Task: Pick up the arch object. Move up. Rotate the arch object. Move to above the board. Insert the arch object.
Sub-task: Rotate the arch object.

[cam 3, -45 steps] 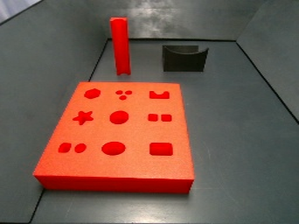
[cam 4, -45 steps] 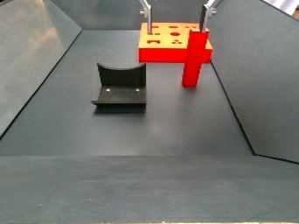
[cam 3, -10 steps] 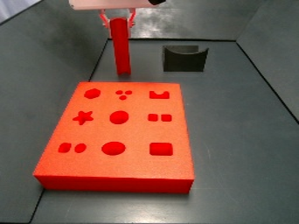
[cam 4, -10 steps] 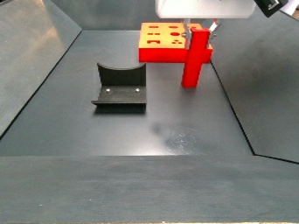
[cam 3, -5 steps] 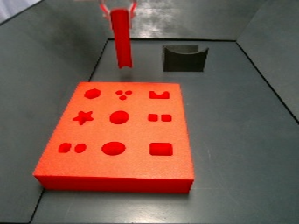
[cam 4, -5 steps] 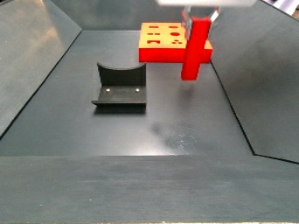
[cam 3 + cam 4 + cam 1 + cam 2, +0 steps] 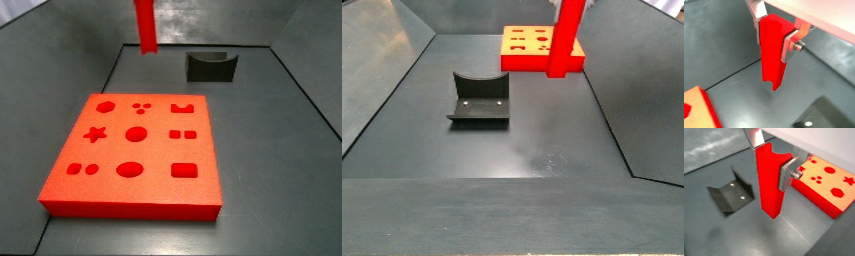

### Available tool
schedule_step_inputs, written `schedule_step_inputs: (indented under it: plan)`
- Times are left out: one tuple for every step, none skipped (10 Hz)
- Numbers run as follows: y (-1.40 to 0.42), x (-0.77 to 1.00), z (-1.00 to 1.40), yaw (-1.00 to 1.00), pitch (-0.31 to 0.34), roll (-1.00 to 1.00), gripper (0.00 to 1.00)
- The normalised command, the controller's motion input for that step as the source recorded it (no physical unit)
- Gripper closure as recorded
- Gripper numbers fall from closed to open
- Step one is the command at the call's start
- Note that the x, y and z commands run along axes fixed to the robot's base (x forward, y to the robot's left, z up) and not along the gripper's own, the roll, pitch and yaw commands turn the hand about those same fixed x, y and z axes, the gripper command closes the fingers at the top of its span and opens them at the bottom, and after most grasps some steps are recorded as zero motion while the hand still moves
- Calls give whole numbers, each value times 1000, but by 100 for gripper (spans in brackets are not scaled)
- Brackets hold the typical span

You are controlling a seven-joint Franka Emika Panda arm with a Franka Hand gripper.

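**Arch object held upright, clear of the floor**

Arch object hangs upright between my jaws, whose silver fingers clamp its upper part from two sides. My gripper shows clearly only in both wrist views; the side views cut it off. In a side view the bar's lower end floats above the floor, behind the board. The dark grey notched block rests apart.

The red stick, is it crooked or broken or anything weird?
Nothing stands out. The arch object hangs straight and whole, off the floor, clamped between the gripper fingers. The board lies flat, and the dark grey block sits undisturbed.
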Motion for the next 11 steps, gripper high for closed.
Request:
schedule_step_inputs:
  plan:
    - [263, 200, 697, -21, 92, -23, 100]
    - [122, 85, 480, -18, 65, -21, 100]
    - [94, 40, 323, -20, 52, -19, 100]
    - [0, 0, 0, -1000, 56, -14, 100]
    - [-14, 13, -90, -1000, 57, -13, 100]
    - [-9, 27, -52, -1000, 57, -15, 100]
    - [-5, 30, -34, -1000, 57, -16, 100]
    - [0, 32, -20, -1000, 62, -17, 100]
    - [3, 33, -14, -1000, 67, -18, 100]
    - [6, 35, -5, -1000, 75, -21, 100]
    - [6, 36, -1, -1000, 80, -23, 100]
